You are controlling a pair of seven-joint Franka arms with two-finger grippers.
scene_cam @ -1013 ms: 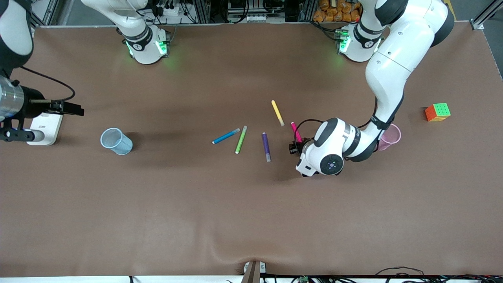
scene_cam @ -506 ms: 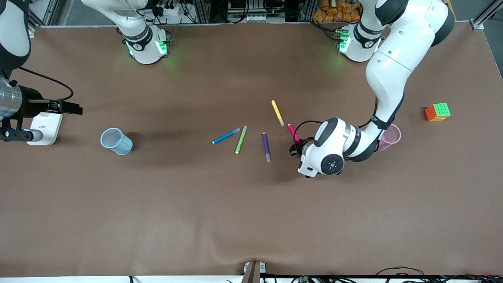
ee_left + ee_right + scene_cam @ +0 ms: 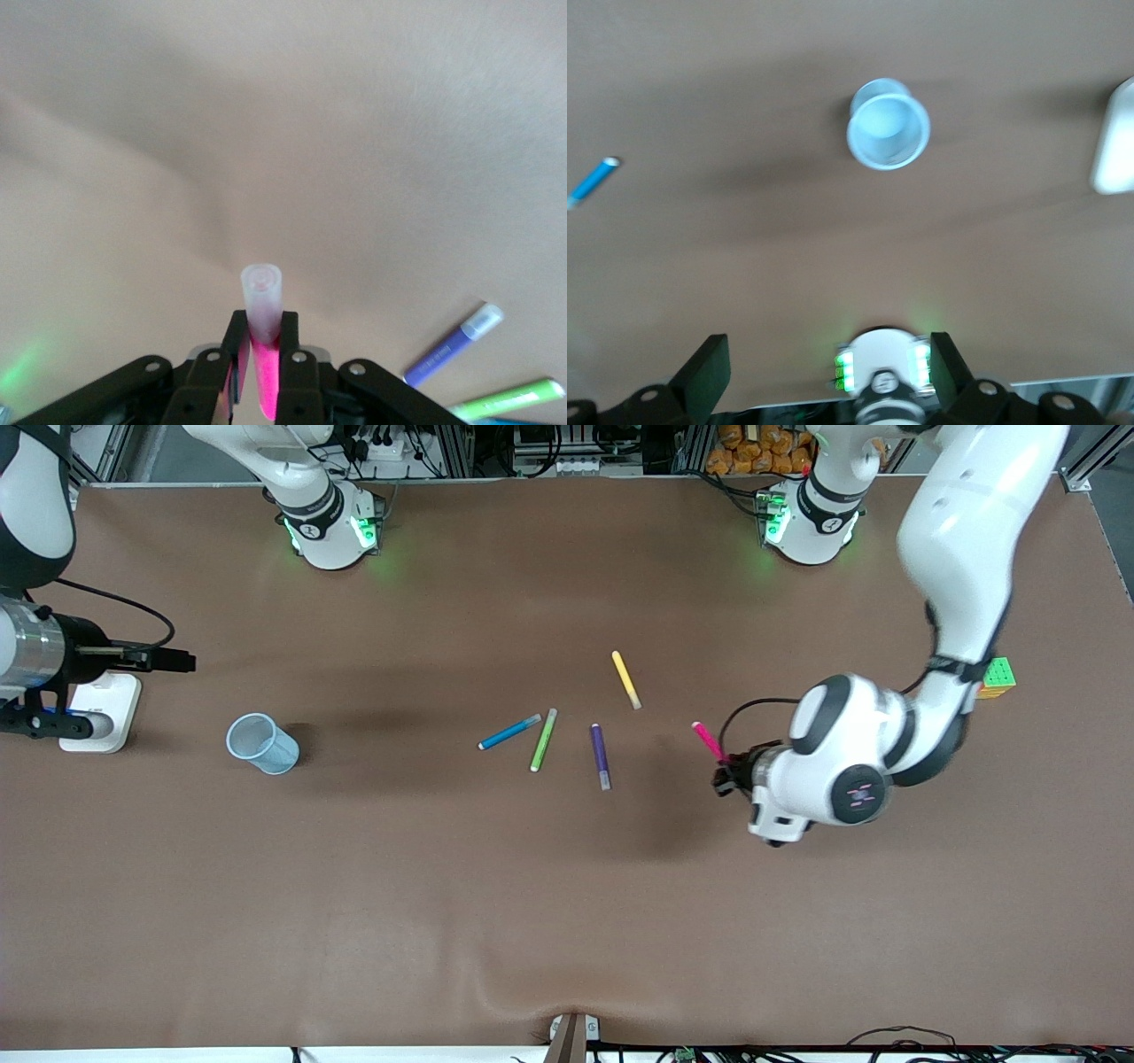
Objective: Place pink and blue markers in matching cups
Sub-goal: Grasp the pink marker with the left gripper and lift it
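Front view, step: the left end effector [image 3: 728, 772] holds the pink marker [image 3: 708, 740] up over the table [image 3: 567, 921]. I judge this the carry toward the pink cup, which no view shows; the left arm probably covers it.
Front view, next move: as I judge it, the marker must be brought over the pink cup's mouth, tipped upright and let go.
Front view, blue marker: the blue marker [image 3: 508, 732] lies flat near the middle of the table, just beside the green pen [image 3: 543, 740]. The purple pen [image 3: 600, 755] and yellow pen [image 3: 625, 679] lie toward the left arm's end of it.
Front view, blue cup: the blue cup [image 3: 261, 743] stands toward the right arm's end, well apart from the pens, with no marker in it.
Front view, right arm: the right end effector [image 3: 168, 661] waits over that end of the table, above a white block [image 3: 99, 716].
Front view, other: a colour cube [image 3: 994, 677] shows partly past the left arm.
Left wrist view, grasp: the left end effector [image 3: 259, 354] is clenched on the pink marker [image 3: 263, 350], whose pale end sticks out past the fingertips [image 3: 291, 332].
Right wrist view, grasp: the right end effector's fingers [image 3: 709, 367] stand wide apart, holding nothing. The blue cup [image 3: 888, 125] shows well off, and the blue marker [image 3: 592, 181] at the edge.
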